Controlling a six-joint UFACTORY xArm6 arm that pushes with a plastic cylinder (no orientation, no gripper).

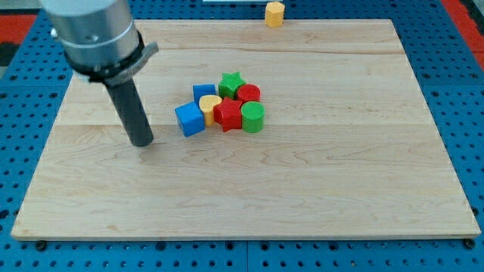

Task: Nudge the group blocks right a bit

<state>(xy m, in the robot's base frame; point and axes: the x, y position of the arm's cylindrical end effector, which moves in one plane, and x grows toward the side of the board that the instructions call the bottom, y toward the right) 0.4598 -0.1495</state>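
Observation:
A tight group of blocks sits near the board's middle. It holds a blue cube (190, 119), a second blue block (203, 92), a yellow block (211, 106), a green star (231, 82), a red cylinder (248, 94), a red star (227, 115) and a green cylinder (252, 118). My tip (142, 141) rests on the board to the left of the group, a short gap away from the blue cube and touching no block.
A yellow hexagonal block (274, 13) lies alone at the view's top, on the wooden board's (249, 196) far edge. A blue perforated table surrounds the board.

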